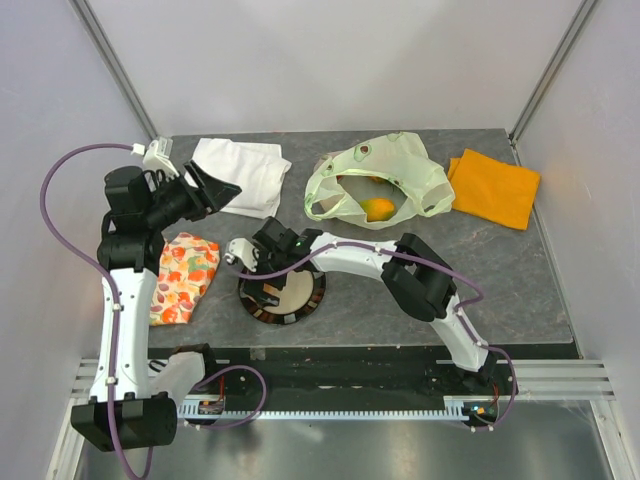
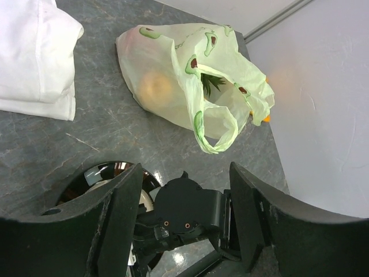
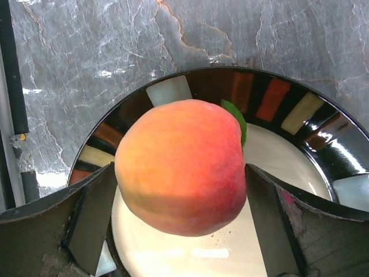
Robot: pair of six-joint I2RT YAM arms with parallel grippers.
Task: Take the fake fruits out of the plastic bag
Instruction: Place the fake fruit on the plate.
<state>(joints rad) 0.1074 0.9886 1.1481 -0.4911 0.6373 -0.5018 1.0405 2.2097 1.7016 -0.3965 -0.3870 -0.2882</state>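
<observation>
The pale-green plastic bag [image 1: 375, 180] lies at the back centre with its mouth open. A yellow-orange mango [image 1: 379, 208] shows inside it. In the left wrist view the bag [image 2: 190, 75] shows a green pineapple crown [image 2: 210, 83] in its mouth and a round orange fruit [image 2: 155, 89] through the plastic. My right gripper [image 1: 268, 285] is open around the orange-pink peach [image 3: 181, 167], which rests on the striped plate [image 3: 271, 95]. My left gripper [image 1: 222, 190] is open and empty, raised above the table left of the bag.
The plate [image 1: 315, 295] sits at the front centre. A white folded cloth [image 1: 240, 172] lies at the back left, a flat orange cloth [image 1: 493, 188] at the back right, and an orange-floral cloth [image 1: 183, 275] at the left near the left arm.
</observation>
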